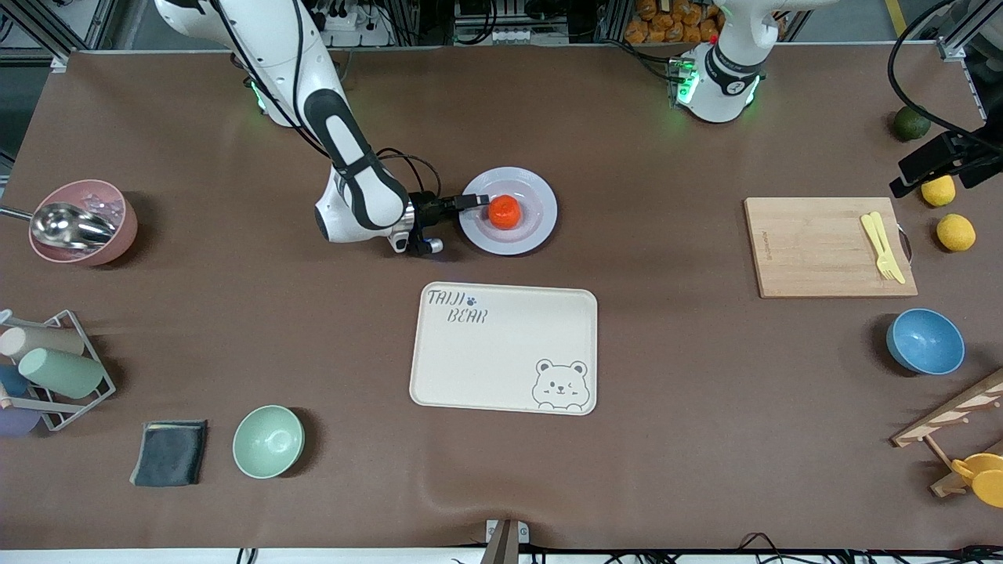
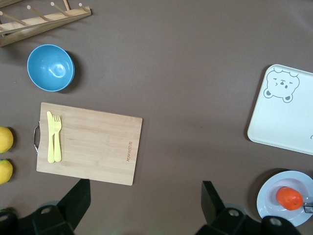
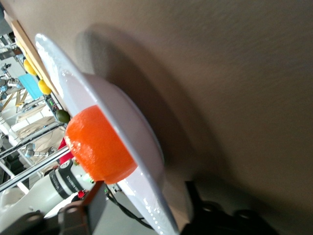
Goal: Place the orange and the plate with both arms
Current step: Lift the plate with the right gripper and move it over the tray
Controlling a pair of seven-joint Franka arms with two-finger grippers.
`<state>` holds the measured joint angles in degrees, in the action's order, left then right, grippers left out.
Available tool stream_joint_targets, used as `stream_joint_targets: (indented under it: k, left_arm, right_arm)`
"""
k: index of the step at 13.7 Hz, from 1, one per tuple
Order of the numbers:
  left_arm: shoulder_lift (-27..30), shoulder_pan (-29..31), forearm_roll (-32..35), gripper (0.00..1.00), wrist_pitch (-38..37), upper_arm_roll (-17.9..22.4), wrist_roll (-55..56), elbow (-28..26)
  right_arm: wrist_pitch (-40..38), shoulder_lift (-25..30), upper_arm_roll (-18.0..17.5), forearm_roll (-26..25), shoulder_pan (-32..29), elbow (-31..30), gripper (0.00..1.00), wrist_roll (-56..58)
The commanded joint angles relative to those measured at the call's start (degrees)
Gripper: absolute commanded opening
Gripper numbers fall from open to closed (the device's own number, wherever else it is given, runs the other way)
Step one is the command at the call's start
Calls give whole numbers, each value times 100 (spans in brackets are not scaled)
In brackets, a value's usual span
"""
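Note:
The orange (image 1: 505,211) lies in the well of the lavender-white plate (image 1: 541,205), which rests on the table between the arms' bases and the bear tray. My right gripper (image 1: 474,202) is turned sideways at the plate's rim on the right arm's side. One finger is above the rim and one below, open with a gap. The right wrist view shows the orange (image 3: 98,147), the plate (image 3: 122,122) and the gripper (image 3: 146,205). My left gripper (image 2: 144,205) is open and empty, high over bare table. It sees the plate (image 2: 269,203) and orange (image 2: 289,198).
The cream bear tray (image 1: 501,348) lies nearer the camera than the plate. A cutting board (image 1: 815,247) with yellow cutlery (image 1: 881,245), a blue bowl (image 1: 925,341) and lemons (image 1: 956,232) are at the left arm's end. A green bowl (image 1: 268,441) and pink bowl (image 1: 82,222) are at the right arm's end.

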<state>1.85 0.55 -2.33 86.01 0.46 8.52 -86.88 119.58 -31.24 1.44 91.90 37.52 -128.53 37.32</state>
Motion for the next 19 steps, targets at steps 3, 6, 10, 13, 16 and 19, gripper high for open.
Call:
stream_joint_targets:
  k: [3,6,10,13,16,19]
  left_arm:
    - [96,-38,-66,100,-23,60,-123,-75]
    - [96,-38,-66,100,-23,60,-123,-83]
    - [87,-38,-66,100,-23,51,-131,-92]
    - [78,-38,-66,100,-23,51,-123,-92]
    - [78,-38,-66,100,-6,42,-123,-101]
    - [70,-29,-66,100,29,42,-123,-145]
  right_arm:
    - [444,-84,41,575,300,38,0,179]
    - [409,-5,41,575,247,47,0,162]
    - [391,398,50,575,168,64,0,4]
    - [408,698,76,575,-42,248,0,-504]
    - [444,611,93,487,-227,792,0,-900]
    - [453,-54,93,269,-377,1740,0,-1349]
